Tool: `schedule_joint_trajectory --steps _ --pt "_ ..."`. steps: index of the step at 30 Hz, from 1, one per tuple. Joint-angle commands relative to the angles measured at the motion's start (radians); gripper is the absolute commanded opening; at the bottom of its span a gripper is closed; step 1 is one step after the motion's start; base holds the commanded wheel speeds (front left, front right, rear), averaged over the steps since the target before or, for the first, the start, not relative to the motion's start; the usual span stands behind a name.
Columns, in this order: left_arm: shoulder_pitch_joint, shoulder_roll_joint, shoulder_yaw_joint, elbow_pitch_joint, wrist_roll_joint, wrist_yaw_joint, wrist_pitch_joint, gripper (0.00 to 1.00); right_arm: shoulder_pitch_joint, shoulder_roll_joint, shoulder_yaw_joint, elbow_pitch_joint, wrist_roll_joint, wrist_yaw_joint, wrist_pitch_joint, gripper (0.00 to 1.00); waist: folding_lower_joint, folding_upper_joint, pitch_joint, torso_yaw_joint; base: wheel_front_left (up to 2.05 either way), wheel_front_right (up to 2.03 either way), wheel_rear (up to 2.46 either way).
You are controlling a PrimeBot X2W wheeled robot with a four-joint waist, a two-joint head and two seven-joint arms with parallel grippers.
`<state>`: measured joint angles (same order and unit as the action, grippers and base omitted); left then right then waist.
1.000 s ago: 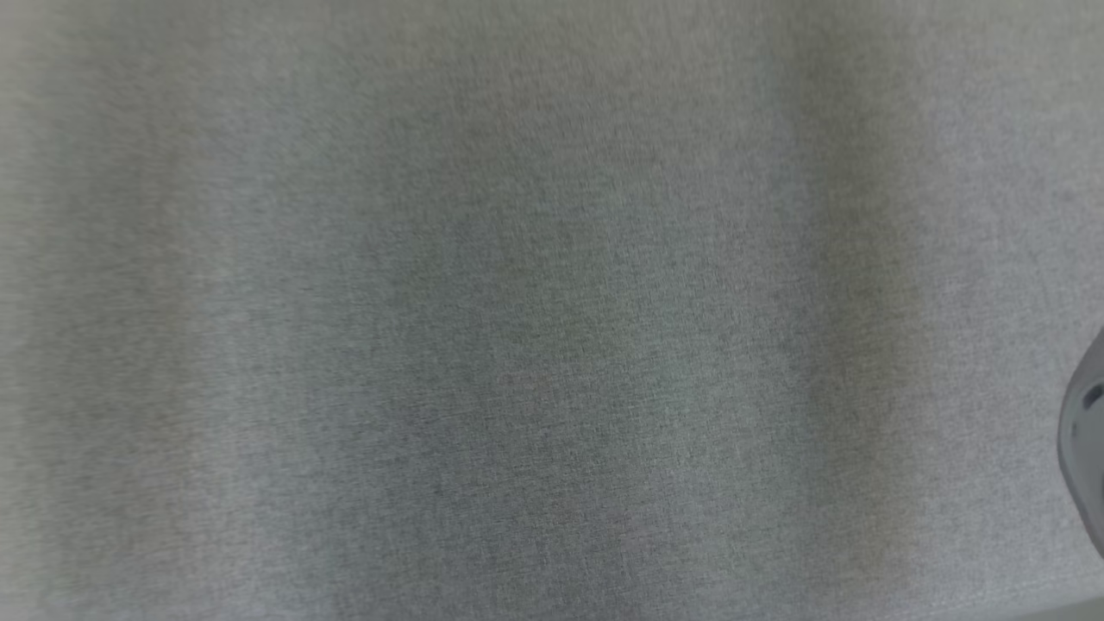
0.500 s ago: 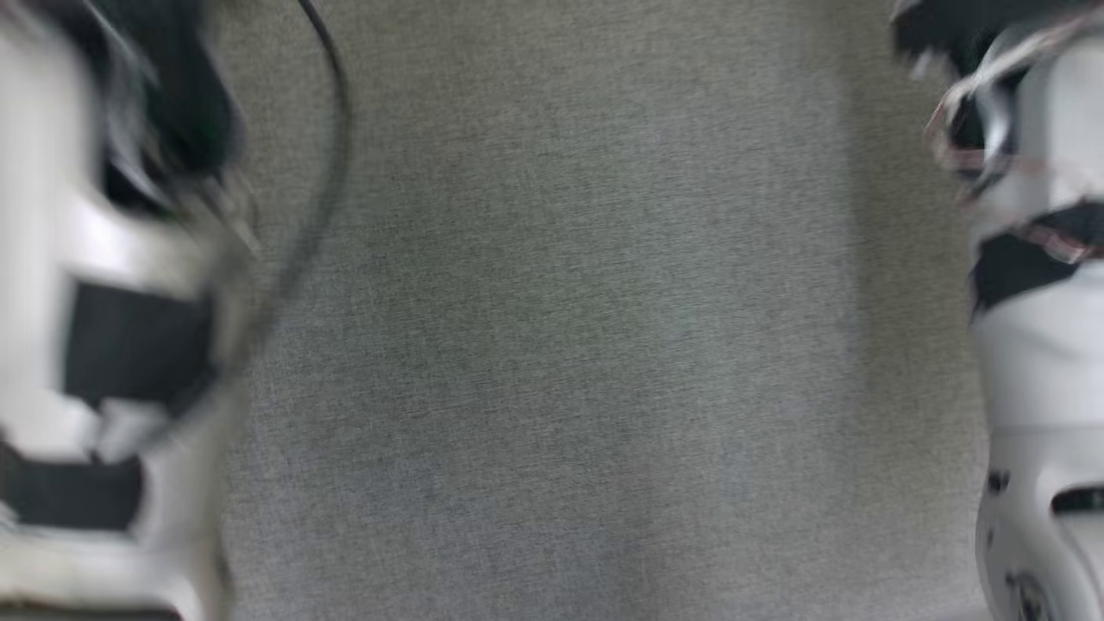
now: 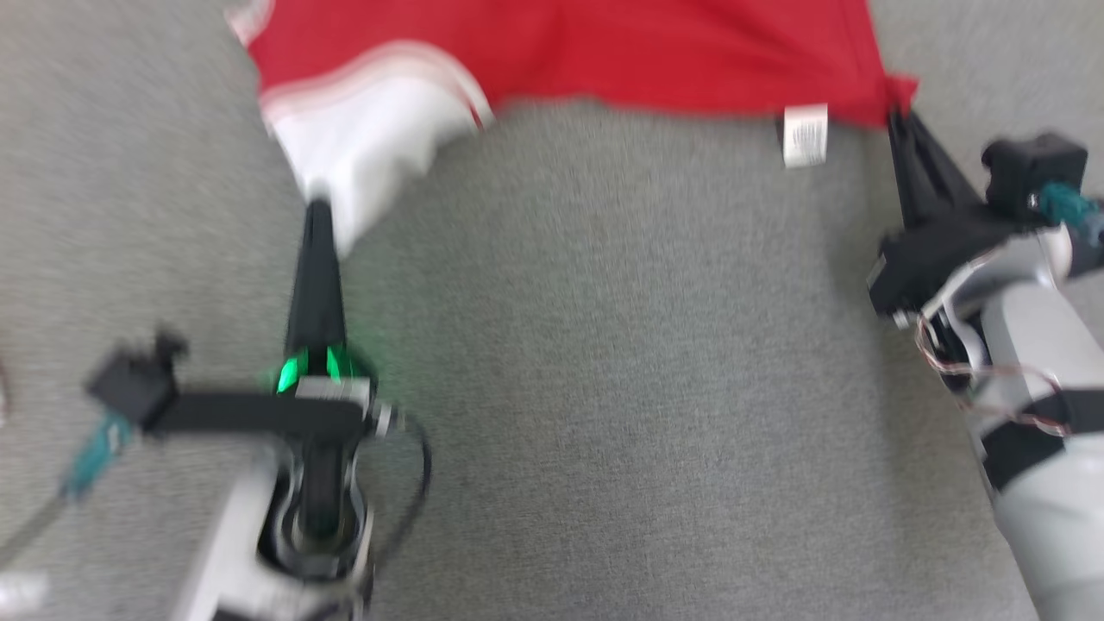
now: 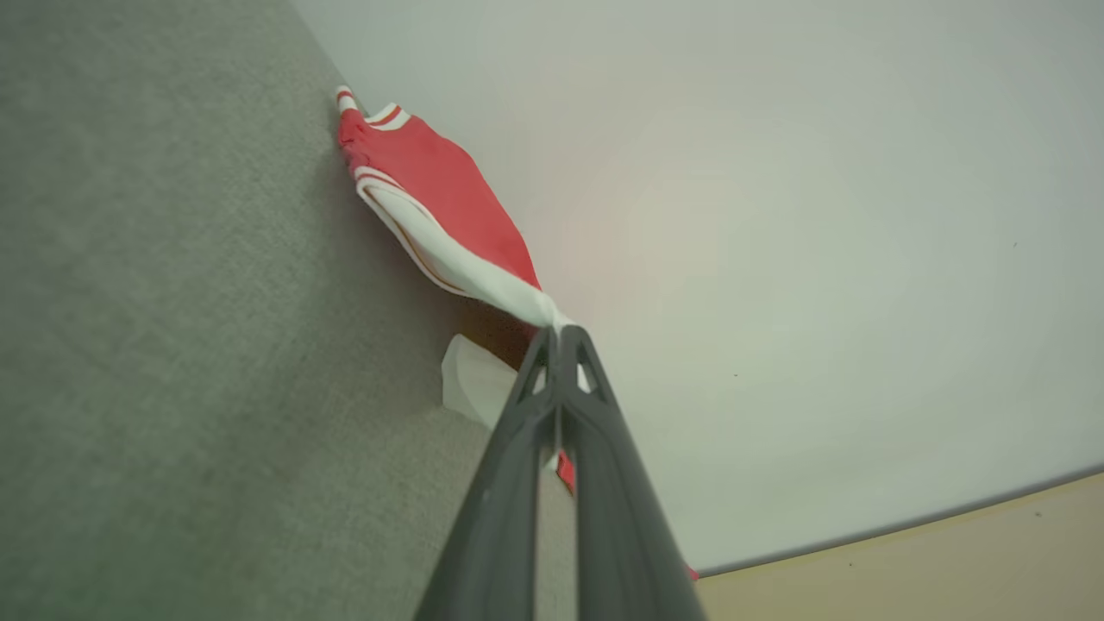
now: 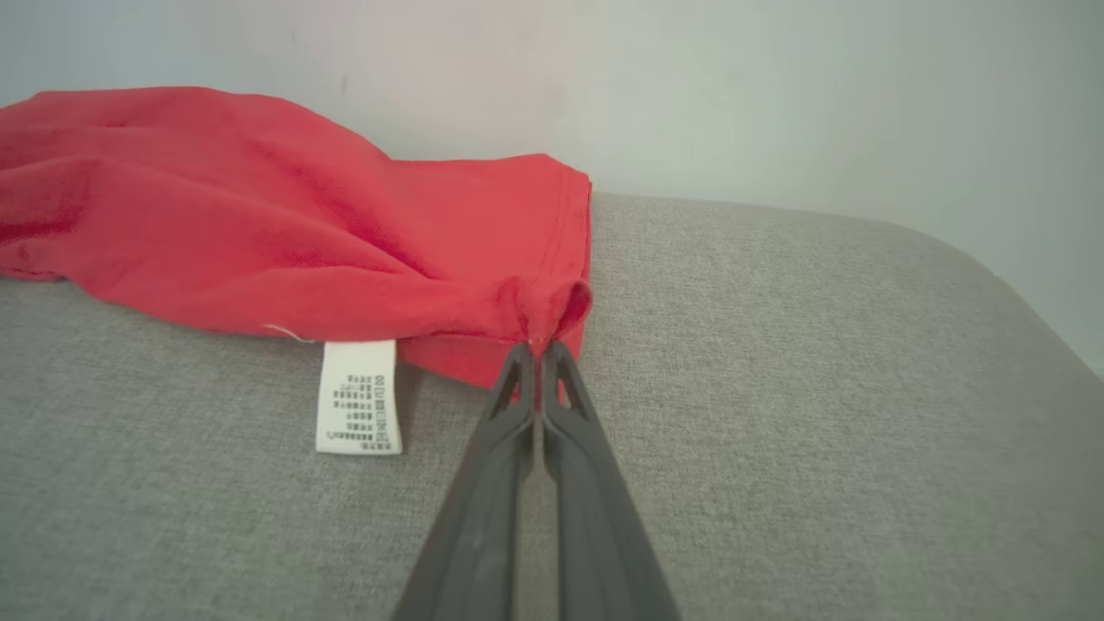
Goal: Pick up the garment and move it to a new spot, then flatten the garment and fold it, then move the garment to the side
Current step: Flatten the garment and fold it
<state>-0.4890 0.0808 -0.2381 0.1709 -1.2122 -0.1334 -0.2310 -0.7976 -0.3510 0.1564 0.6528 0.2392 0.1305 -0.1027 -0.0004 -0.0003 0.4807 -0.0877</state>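
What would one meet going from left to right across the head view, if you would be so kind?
left gripper, shut on the white sleeve → care label → right gripper, shut on a corner of the red garment

A: Surface?
B: Grey woven upholstery (image 3: 604, 388), fine flecked weave. Right wrist view shows a rounded corner at its right.
A: Behind it?
B: Plain pale wall (image 5: 776, 86), meeting the far edge. Left wrist view: strip of tan surface (image 4: 949, 569) at lower right, beside the wall.
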Motion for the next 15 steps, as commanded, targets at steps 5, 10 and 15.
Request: schedule_joint_trajectory --steps 5,10,15 --pt "0.271 0.000 0.050 -0.102 -0.233 0.004 0.077 0.00 0.161 -0.056 0.005 -0.080 0.058 0.001 0.073 0.00 0.0004 0.0003 -0.254 0.072 0.00 0.00 0.00" --pt "0.473 0.014 0.073 -0.259 -0.450 0.004 0.197 0.00 0.282 -0.079 -0.008 -0.097 0.073 0.001 0.091 0.00 0.0004 0.0003 -0.333 0.109 0.00 0.00 0.00" --pt "0.587 0.074 0.024 -0.326 -0.471 0.029 0.293 0.00 0.364 -0.080 -0.026 -0.094 0.083 0.001 0.098 0.00 0.0004 0.0003 -0.377 0.143 0.00 0.00 0.00"
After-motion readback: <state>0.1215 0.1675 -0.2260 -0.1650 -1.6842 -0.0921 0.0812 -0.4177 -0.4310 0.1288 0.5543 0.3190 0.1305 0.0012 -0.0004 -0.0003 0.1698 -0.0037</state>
